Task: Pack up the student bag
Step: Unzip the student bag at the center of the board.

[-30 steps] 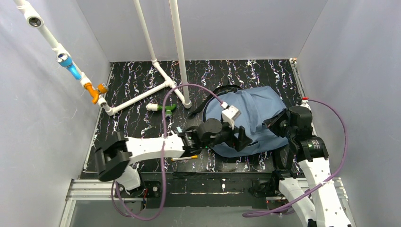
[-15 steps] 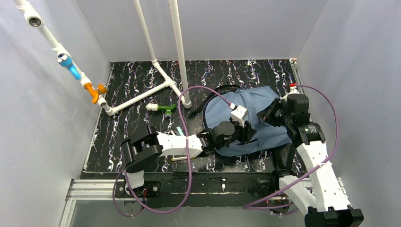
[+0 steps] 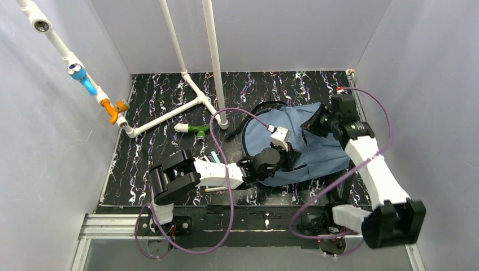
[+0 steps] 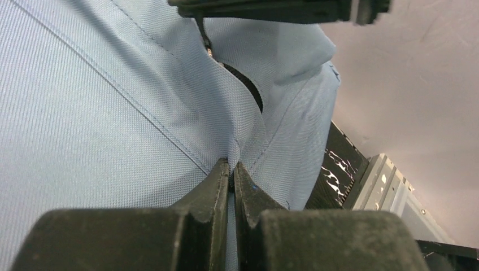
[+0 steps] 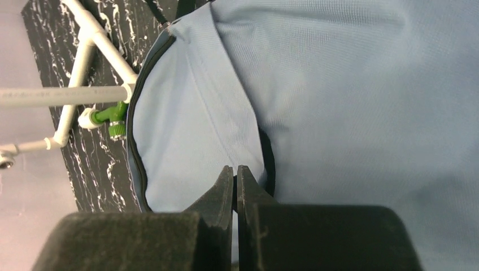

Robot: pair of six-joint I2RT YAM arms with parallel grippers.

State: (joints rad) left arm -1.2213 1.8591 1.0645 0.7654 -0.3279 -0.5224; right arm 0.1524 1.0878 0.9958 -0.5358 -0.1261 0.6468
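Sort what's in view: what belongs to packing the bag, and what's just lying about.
Job in hand: student bag; left gripper, pinching its fabric, and right gripper, holding its zipper pull.
Lying about: white pipe frame; green fitting.

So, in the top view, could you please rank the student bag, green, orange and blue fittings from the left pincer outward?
1. student bag: pinched by the left pincer.
2. green fitting: on the table, leftward.
3. orange fitting: on the left pipe.
4. blue fitting: higher up that pipe.
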